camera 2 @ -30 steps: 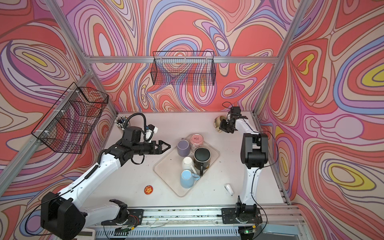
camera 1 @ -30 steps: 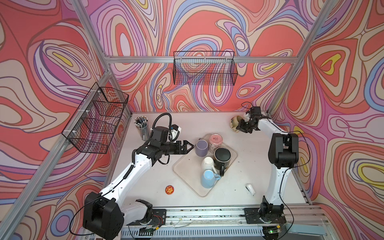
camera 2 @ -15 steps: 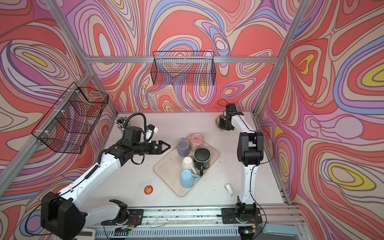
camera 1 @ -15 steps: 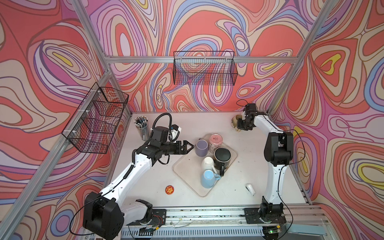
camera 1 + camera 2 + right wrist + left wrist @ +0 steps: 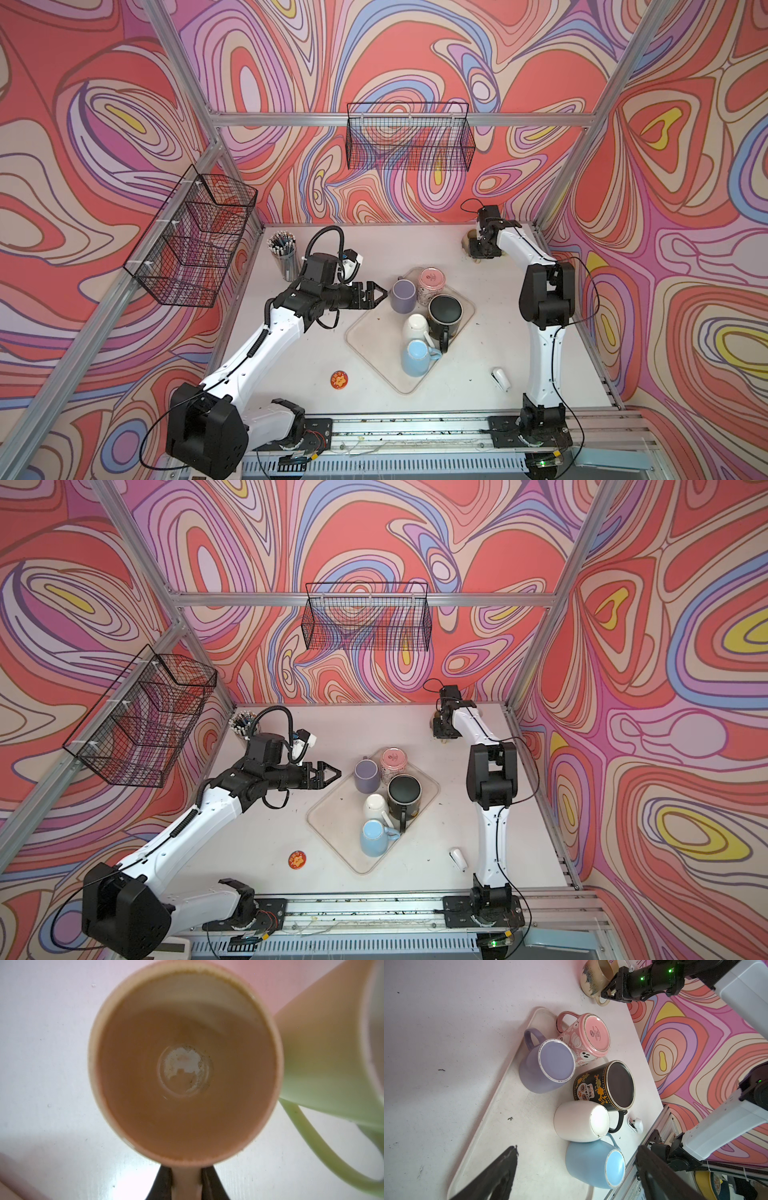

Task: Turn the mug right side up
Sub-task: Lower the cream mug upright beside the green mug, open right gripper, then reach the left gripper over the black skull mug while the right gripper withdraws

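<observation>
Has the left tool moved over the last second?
No. The left tool holds the same spot, open, just short of the purple mug on the tray.

Four ceramic mugs stand base-up on a shallow beige plastic tray (image 5: pixel 508 1130): a lilac mug (image 5: pixel 550 1064), a pink ghost-patterned mug (image 5: pixel 591 1036), a white mug (image 5: pixel 579 1122) and a pale blue mug (image 5: pixel 591 1163). A black skull-painted mug (image 5: pixel 602 1084) sits among them. The left gripper (image 5: pixel 577 1148) spreads its dark fingers (image 5: pixel 502 1172) wide. Beyond, the right gripper (image 5: pixel 605 995) pinches the handle of a cream speckled mug (image 5: pixel 591 978).
</observation>
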`<state>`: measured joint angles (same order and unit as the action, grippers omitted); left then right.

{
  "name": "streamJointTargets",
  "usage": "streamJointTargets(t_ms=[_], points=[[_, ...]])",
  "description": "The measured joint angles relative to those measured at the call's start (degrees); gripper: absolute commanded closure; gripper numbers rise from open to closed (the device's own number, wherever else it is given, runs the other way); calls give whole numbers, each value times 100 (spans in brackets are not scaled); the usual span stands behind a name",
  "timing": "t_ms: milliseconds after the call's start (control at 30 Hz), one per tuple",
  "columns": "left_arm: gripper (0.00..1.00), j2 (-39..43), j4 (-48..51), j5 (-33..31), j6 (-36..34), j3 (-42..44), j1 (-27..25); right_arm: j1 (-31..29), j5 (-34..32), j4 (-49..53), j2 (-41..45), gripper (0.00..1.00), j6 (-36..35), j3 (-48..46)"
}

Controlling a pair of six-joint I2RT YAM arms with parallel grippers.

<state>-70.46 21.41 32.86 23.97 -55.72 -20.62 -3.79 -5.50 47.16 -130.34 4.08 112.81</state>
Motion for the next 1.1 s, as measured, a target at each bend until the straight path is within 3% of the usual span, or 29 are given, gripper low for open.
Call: streamJointTargets(t_ms=[167, 600, 833, 1100], points=[[8, -17, 0, -15, 0, 0, 0, 0, -177, 9, 0, 100, -61, 0], [9, -42, 216, -181, 0, -15, 0, 7, -105, -24, 0, 63, -59, 2], [12, -105, 555, -319, 0, -120, 0, 9, -35, -122, 129, 50, -52, -118], [14, -24, 844, -358, 2, -166, 0, -4, 81, -214, 761, 43, -33, -380]])
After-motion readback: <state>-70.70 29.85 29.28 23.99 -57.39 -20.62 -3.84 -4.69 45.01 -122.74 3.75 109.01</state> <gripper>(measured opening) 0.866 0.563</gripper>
